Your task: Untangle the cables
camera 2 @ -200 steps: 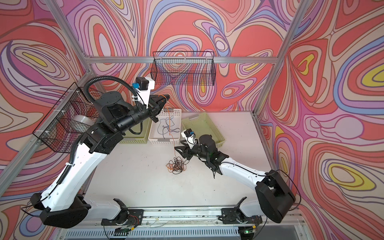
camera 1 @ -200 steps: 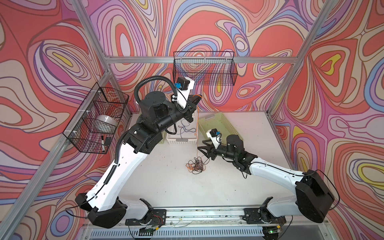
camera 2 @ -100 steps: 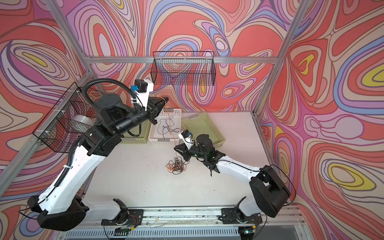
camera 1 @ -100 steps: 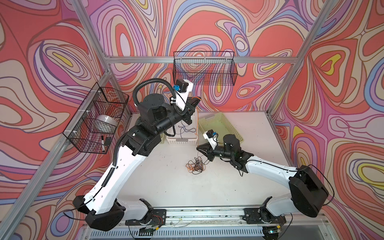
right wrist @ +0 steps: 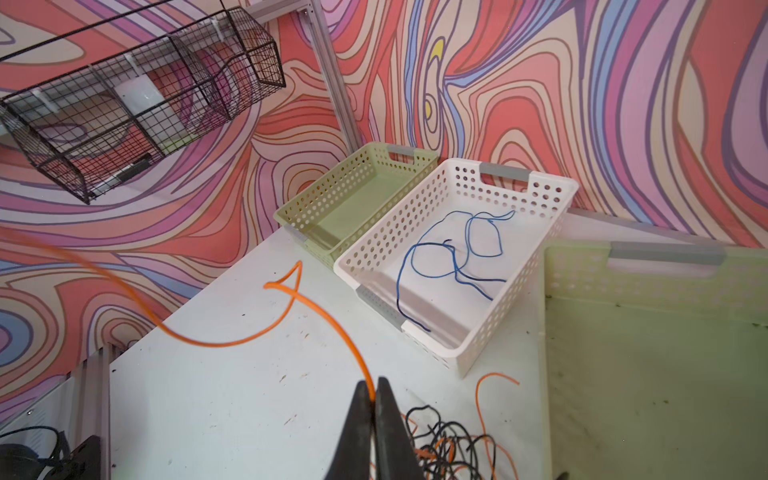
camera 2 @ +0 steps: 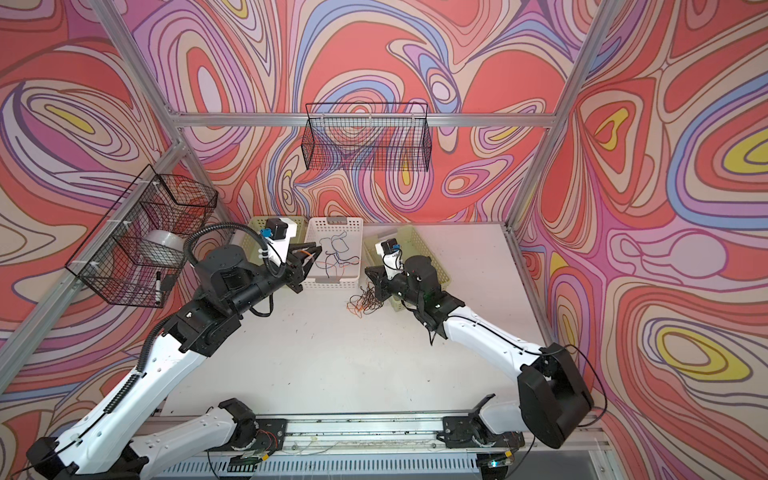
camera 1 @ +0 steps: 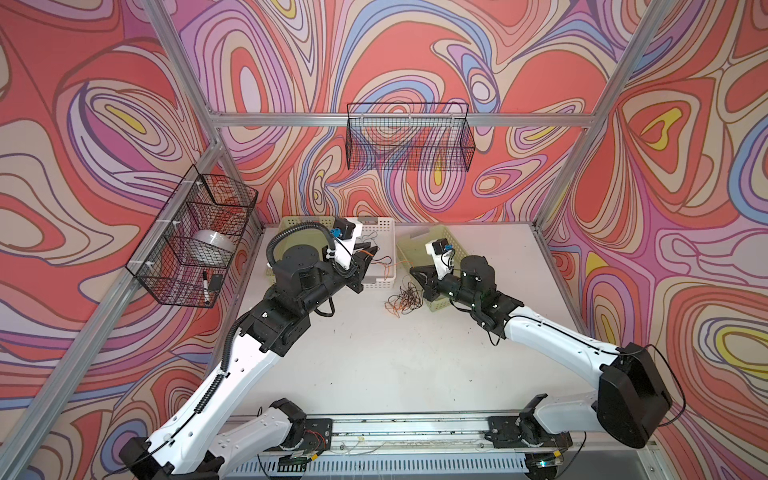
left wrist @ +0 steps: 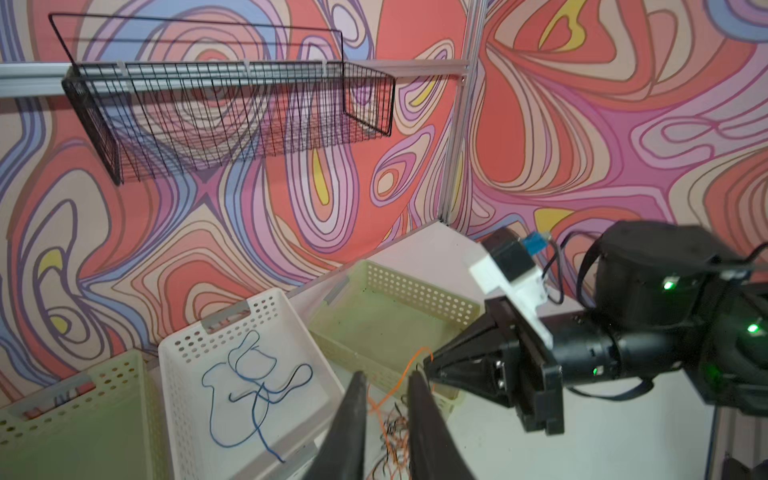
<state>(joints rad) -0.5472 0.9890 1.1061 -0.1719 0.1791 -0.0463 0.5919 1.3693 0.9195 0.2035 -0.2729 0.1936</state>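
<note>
Cables (camera 1: 405,297) remain tangled. Right claw (right wrist: 372,382) just clenched the orange cable (right wrist: 224,343), left claw (left wrist: 387,376) released: that strand can pull free.

My left arm (camera 1: 245,365) climbs from its base at the front left, bends at the elbow and sends the forearm toward the back, with the wrist about level. My left gripper (left wrist: 387,378) points toward the middle, and its two fingers (left wrist: 353,419) are parted with a clear gap between them. My right arm (camera 1: 552,338) runs lower from the front right, stretched leftward toward the centre. My right gripper (camera 1: 412,271) faces the left one, the two sets of tips near but apart. Its jaws are pressed together, pinching an orange cable (right wrist: 270,286) right at the tips.
</note>
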